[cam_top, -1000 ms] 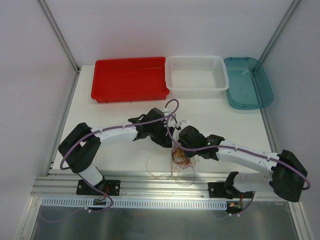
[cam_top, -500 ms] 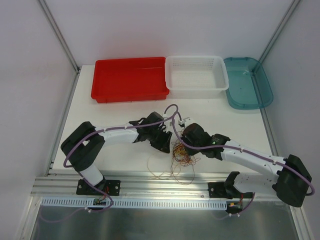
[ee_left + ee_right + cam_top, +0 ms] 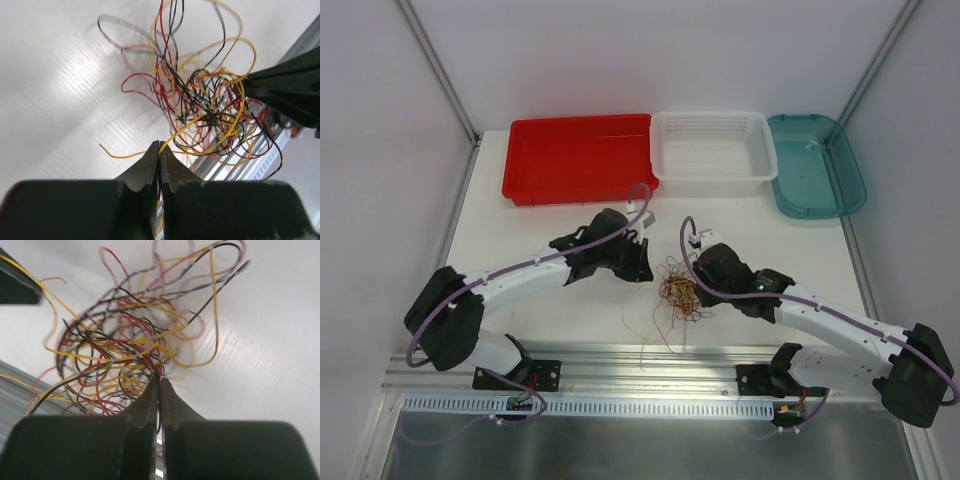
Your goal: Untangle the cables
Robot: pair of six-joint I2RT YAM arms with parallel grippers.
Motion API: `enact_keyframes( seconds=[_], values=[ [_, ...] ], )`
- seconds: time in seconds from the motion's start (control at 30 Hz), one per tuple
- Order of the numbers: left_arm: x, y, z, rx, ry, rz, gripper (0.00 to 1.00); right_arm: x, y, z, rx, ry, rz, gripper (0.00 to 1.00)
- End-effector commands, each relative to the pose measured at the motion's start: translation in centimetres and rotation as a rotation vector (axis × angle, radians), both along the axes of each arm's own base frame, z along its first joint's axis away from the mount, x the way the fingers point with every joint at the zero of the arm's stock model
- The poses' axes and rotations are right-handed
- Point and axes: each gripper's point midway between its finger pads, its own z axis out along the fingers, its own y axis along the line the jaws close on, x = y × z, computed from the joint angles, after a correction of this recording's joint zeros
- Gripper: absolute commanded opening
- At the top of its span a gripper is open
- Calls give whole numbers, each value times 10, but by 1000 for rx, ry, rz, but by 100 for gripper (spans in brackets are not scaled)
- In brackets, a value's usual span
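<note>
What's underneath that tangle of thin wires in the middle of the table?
Only the white table shows through the cables; a few strands trail toward the metal rail. The spot beneath the dense knot is covered.

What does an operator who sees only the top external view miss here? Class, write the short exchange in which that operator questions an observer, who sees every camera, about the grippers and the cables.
Operator: Has the left gripper caught anything?
Observer: Yes. In the left wrist view the left gripper is shut on the cables, pinching a yellow one at its tips.
Operator: And the right gripper?
Observer: In the right wrist view the right gripper is shut too, with red and black strands running in between its tips.
</note>
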Motion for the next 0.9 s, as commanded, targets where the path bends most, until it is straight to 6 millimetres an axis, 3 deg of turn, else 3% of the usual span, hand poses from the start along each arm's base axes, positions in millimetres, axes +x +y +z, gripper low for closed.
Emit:
enact_keyframes(
  seconds=[0.0, 0.1, 0.33, 0.57, 0.63, 0.7, 0.77, 0.87],
  values=[
    [44, 36, 43, -50, -94, 227, 0, 4, -27, 5, -37, -18, -86, 1],
    [68, 74, 64, -43, -131, 371, 0, 10, -48, 6, -36, -11, -169, 1],
    [93, 156, 108, 2, -235, 601, 0, 15, -87, 6, -30, 13, -315, 1],
    [95, 233, 112, 109, -279, 815, 0, 19, -120, 23, -19, -3, -421, 1],
    [95, 251, 112, 111, -268, 868, 0, 23, -129, 38, -4, -32, -449, 1],
    [95, 257, 111, 111, -263, 888, 0, 23, -138, 49, 9, -46, -480, 1],
    [94, 263, 107, 109, -249, 903, 0, 26, -133, 64, 65, -67, -473, 1],
    [92, 256, 95, 94, -211, 875, 0, 28, -113, 78, 163, -71, -394, 1]
  ],
)
